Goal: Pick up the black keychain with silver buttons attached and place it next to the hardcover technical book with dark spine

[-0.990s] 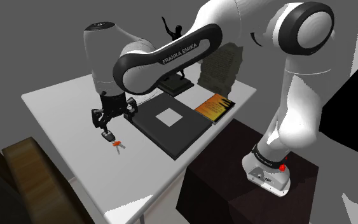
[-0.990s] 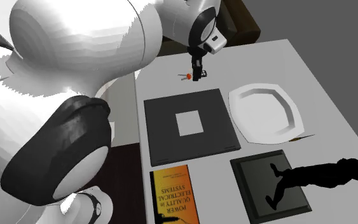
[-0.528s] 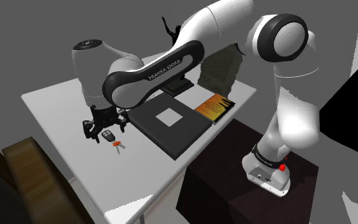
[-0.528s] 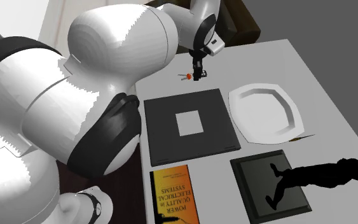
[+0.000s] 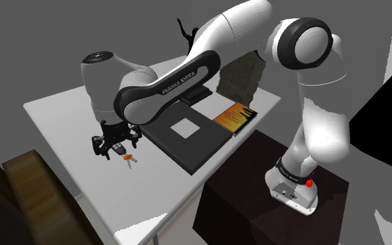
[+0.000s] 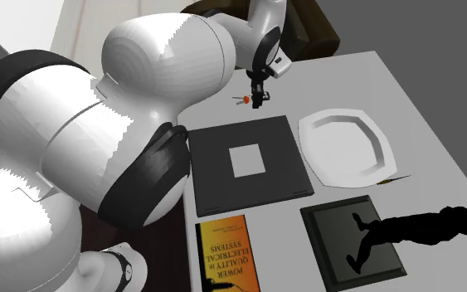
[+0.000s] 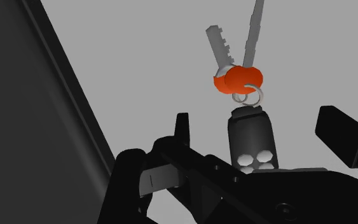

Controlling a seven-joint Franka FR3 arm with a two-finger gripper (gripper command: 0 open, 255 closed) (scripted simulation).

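progress: nothing done yet, grasp not made | claw [image 7: 255, 121]: open, low over the tabletop [image 5: 69, 118]; one finger at each side of the keychain [image 7: 252, 143], no touch | keychain: lies flat on tabletop, just beside dark square slab [image 5: 201, 146] | remaining: close, lift, carry to orange-cover book [image 6: 226, 253], well apart; set it beside

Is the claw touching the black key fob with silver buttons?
Apart. The wrist view shows grey table between the black key fob and both open claw fingers.
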